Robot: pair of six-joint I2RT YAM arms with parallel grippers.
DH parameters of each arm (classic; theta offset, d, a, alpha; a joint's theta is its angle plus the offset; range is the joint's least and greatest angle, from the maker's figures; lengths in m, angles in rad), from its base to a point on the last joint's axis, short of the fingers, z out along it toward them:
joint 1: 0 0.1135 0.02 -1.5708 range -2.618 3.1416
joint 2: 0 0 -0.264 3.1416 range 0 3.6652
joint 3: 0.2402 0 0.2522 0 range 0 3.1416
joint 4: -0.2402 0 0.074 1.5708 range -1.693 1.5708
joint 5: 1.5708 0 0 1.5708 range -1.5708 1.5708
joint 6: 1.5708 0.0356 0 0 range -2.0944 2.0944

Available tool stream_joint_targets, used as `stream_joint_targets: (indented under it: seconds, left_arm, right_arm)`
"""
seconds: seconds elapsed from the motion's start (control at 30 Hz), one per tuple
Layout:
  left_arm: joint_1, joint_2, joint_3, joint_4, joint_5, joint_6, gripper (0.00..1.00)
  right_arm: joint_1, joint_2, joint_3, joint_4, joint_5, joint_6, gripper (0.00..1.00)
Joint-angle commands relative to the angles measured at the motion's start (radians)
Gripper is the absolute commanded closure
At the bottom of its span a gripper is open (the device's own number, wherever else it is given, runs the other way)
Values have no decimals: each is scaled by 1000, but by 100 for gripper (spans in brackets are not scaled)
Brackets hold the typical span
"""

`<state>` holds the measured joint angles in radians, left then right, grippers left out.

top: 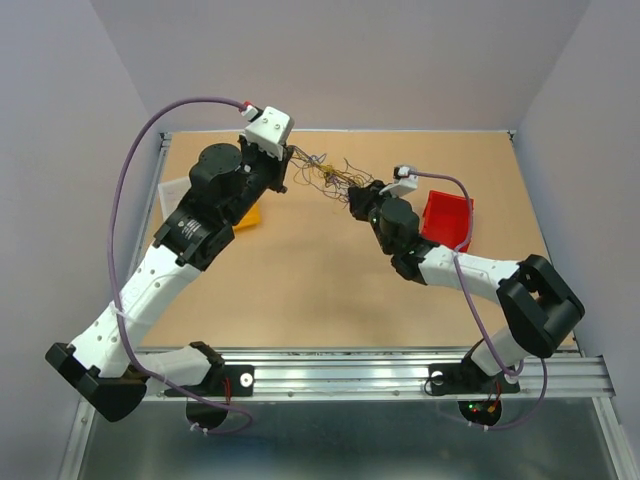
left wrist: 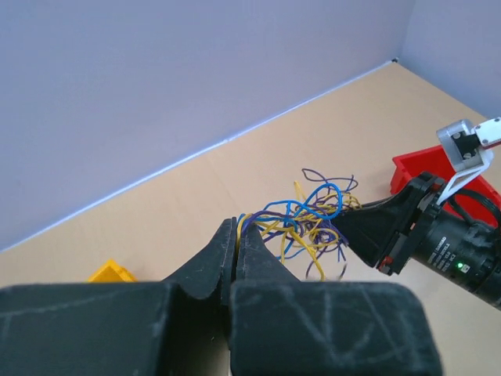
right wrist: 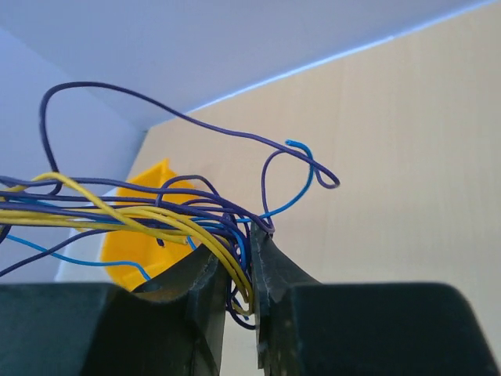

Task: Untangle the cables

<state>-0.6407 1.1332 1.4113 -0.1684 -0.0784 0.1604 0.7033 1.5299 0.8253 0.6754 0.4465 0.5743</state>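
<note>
Cables strung in a loose tangle over the far side of the desk; left fingers pinched tight on a few strands, arm stretched forward; right fingers narrow, clamping a bundle, arm angled in towards the left.

text: none readable | left arm: small pale label on black joint, print too small to make out | brands, numbers, signs: none legible

Two arms — left arm, right arm — with two grippers, left gripper and right gripper. One bunch of cables. Two bins: red bin, yellow bin. One table.
</note>
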Motion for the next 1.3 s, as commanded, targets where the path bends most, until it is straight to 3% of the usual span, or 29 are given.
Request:
stream_joint_targets:
  seconds: [0.0,0.13,0.17,0.2,0.33,0.47,0.57,0.77,0.87,0.9,1.03,1.27]
  left_arm:
    - [13,-115,8,355,-206,50,100]
    - [13,-127,-23,422,-365,94,100]
    - [13,-134,-29,444,-410,106,100]
    - [13,-138,-37,452,-423,108,100]
    - [13,-162,-113,471,-393,111,100]
    - [13,-184,-175,460,-204,78,100]
    - [13,-161,-192,425,-66,42,100]
    - [13,-119,-250,414,74,22,100]
    - [13,-99,-314,440,268,47,100]
    - [13,-92,-330,444,366,57,99]
    - [7,-24,-394,455,537,82,99]
    - [-36,37,-465,512,658,102,100]
  right_arm:
    - [-36,38,-29,-355,299,27,79]
    - [-38,33,-34,-366,322,25,67]
    - [-45,26,-46,-367,334,29,56]
    - [-48,18,-55,-367,337,32,53]
    - [-73,-36,-103,-369,351,36,53]
    - [-76,-96,-135,-363,328,33,54]
    - [-76,-131,-173,-254,236,-45,53]
    - [-76,-204,-282,-30,-147,-194,31]
    - [-74,-229,-321,93,-334,-241,16]
    - [-74,-232,-340,142,-401,-252,14]
    - [-74,-244,-379,230,-491,-269,12]
    - [-73,-206,-380,309,-600,-291,13]
